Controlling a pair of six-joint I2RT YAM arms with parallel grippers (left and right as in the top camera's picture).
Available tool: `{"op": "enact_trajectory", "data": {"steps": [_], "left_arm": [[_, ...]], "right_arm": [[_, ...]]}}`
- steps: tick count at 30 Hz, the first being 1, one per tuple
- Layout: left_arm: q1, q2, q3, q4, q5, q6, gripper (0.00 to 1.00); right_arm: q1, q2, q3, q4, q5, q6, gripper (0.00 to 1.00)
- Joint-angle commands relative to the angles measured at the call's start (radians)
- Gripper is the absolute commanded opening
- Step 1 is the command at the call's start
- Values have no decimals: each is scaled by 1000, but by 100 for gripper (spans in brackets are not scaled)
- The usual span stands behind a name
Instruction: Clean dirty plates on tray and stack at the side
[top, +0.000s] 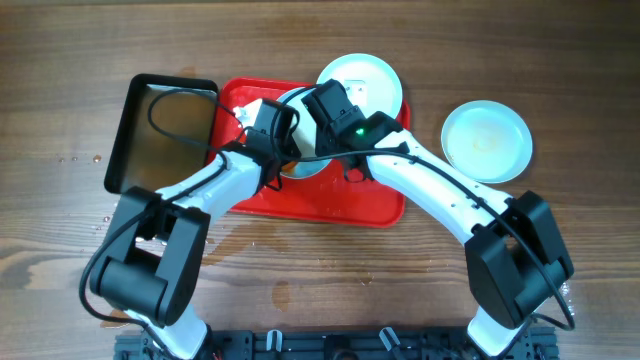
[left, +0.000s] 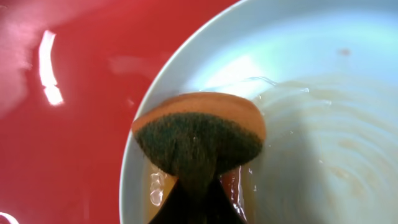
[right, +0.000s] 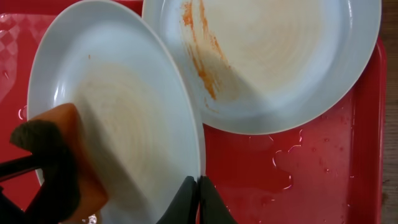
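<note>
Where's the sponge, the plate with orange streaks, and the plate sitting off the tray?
sponge (left: 199, 134), left wrist view, dark scouring face.
streaked plate (right: 273, 59), right wrist view, its middle.
side plate (top: 487, 140), overhead view, its middle.

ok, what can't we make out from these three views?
- Left wrist: left hand is a dark blur below the sponge, cut off by the bottom edge.
- Right wrist: of the right hand only fingertips show, on the held plate; the streaked plate runs off the top.
- Overhead: the arms cover the held plate and both grips; the rightmost plate is too small to judge clean.
</note>
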Motion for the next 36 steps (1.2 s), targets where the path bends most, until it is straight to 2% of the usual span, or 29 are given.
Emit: {"op": "enact_trajectory", "data": {"steps": [1, 7, 12, 16, 20, 27, 36], "left_arm": [[-18, 61, -23, -4, -210, -6, 4], [-18, 61, -23, 89, -370, -5, 4], [-18, 61, -23, 116, -369, -6, 4], [-18, 61, -23, 62, -351, -41, 4], [-18, 61, -23, -11, -272, -62, 4], [-16, 61, -23, -104, -108, -62, 4], [35, 61, -36, -122, 71, -62, 4]], "right_arm": [[12, 16, 1, 14, -54, 10, 4], [12, 16, 1, 13, -60, 4, 4], [12, 16, 1, 12, -69, 4, 4], [8, 23, 1, 23, -108, 6, 4], [-16, 67, 1, 72, -232, 6, 5], [-90, 145, 1, 144, -414, 5, 24], [-113, 174, 1, 190, -428, 32, 38]]}}
